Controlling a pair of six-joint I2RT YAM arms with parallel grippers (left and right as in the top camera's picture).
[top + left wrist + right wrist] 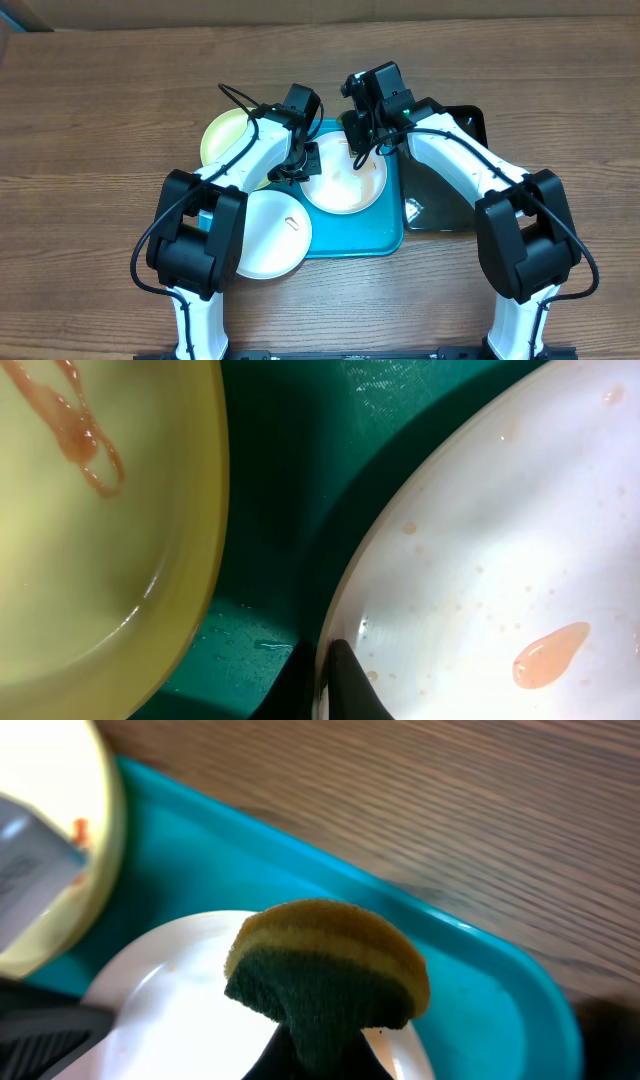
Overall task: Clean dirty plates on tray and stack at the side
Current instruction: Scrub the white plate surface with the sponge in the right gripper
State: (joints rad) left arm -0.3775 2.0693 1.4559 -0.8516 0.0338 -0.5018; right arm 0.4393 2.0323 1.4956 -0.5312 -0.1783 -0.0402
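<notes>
Left tool (pixel 335 682) pinches white plate (pixel 500 540) at rim; right tool (pixel 318 1045) pinches sponge (pixel 325 970). Plate's prob stiff, light, slippy w/ sauce (pixel 550 657), could crack. Best grab: rim.

A smeared round white plate (pixel 340 195) lies on the turquoise plastic tray (pixel 385 236). Yellow-green plate (pixel 222 140) overlaps its ten o'clock corner, plain white plate (pixel 270 240) its eight.

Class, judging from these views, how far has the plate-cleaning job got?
Seemingly done: a clean-looking white plate sits at the left edge of the turquoise tray. In hand: the left gripper pinches the rim of the smeared white plate; the right gripper holds a sponge over it. Left: the yellow-green plate, still smeared, and stacking.
</notes>
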